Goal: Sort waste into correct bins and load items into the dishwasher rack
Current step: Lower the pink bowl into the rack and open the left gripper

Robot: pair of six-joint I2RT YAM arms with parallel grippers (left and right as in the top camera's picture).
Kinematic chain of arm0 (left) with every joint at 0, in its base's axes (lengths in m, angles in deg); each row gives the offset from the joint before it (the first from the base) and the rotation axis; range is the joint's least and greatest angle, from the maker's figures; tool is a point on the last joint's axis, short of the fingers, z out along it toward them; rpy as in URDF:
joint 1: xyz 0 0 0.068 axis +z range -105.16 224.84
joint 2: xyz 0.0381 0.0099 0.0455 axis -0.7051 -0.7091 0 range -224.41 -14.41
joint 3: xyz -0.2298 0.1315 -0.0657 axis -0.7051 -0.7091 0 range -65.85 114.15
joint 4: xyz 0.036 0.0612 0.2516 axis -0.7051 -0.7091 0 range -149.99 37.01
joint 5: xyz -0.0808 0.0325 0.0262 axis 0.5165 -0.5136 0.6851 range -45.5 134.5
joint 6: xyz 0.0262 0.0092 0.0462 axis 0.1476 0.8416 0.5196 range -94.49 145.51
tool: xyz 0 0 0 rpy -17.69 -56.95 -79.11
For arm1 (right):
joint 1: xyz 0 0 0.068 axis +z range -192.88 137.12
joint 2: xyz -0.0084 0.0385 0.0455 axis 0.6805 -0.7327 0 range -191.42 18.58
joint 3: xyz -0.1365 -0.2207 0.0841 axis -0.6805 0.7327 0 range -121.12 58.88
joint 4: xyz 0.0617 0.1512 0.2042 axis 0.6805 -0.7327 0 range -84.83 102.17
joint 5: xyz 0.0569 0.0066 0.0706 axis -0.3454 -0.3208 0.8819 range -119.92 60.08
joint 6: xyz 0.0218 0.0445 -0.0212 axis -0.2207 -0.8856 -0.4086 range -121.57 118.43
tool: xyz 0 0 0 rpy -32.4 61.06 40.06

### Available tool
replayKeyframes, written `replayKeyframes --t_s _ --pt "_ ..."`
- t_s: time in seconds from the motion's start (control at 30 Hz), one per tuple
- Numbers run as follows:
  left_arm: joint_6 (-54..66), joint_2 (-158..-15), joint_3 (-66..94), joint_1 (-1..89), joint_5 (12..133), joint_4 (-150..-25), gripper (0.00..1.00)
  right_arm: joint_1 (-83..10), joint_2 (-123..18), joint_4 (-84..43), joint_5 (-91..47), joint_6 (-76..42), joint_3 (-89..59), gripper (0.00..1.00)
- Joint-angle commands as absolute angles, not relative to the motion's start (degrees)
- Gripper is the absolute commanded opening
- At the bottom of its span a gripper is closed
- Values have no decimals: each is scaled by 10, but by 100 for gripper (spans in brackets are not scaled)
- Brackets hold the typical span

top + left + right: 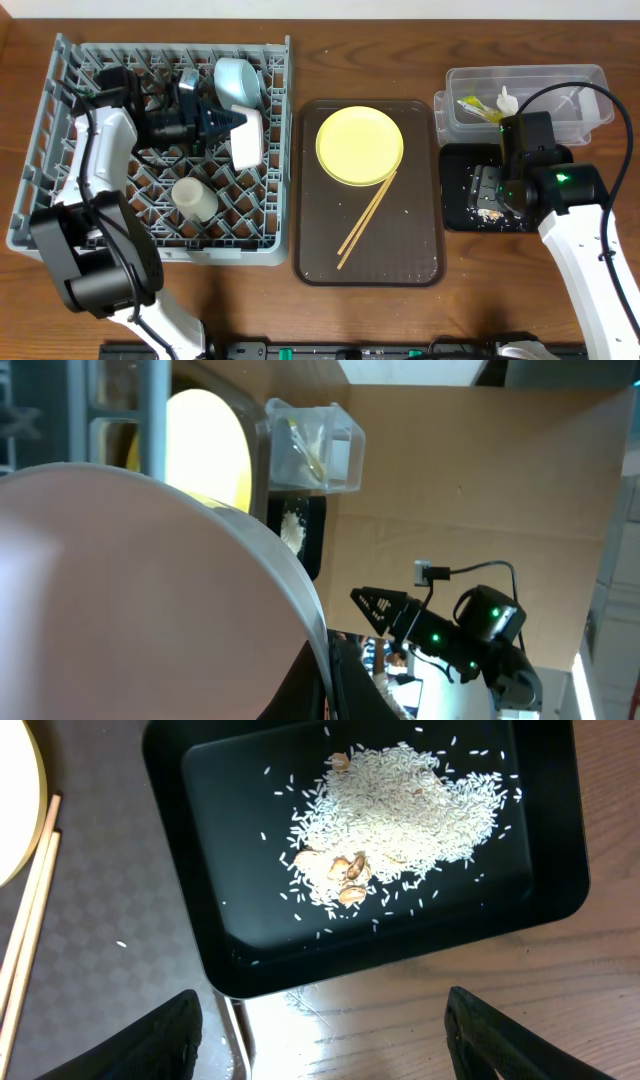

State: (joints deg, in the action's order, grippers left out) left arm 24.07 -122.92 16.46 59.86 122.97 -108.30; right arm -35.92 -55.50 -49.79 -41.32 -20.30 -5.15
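My left gripper (pixel 232 122) reaches over the grey dishwasher rack (pixel 60 130) and is shut on the rim of the white bowl (pixel 249 138). That bowl (pixel 130 590) fills the left wrist view, its edge pinched between the fingers (pixel 345 685). In the rack are also a light-blue bowl (pixel 238 80) and a small white cup (pixel 193 198). The yellow plate (pixel 360 146) and chopsticks (pixel 367 218) lie on the brown tray (pixel 410 250). My right gripper (pixel 322 1045) hangs open above the near edge of the black tray (pixel 560 870), which holds rice crumbs (pixel 400 810).
The clear tub (pixel 560 80) behind the black tray (pixel 455 205) holds a green-and-yellow wrapper (pixel 475 108) and a white scrap (pixel 507 100). Bare wooden table (pixel 450 1010) shows under my right gripper. The brown tray's edge (pixel 110 940) lies just left of it.
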Motion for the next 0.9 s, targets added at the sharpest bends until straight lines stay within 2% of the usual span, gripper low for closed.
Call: replayKeyframes --t_s 0.0,0.63,0.87 --pt "249 -1246 160 605 1212 -1084 6 -366 -552 -498 -421 -211 -62 76" --pt "249 -1256 142 638 1128 -1087 6 -366 -552 -498 -421 -211 -62 76" --pt "248 -1256 142 638 1027 -1087 11 -366 -552 -498 -421 -211 -62 76"
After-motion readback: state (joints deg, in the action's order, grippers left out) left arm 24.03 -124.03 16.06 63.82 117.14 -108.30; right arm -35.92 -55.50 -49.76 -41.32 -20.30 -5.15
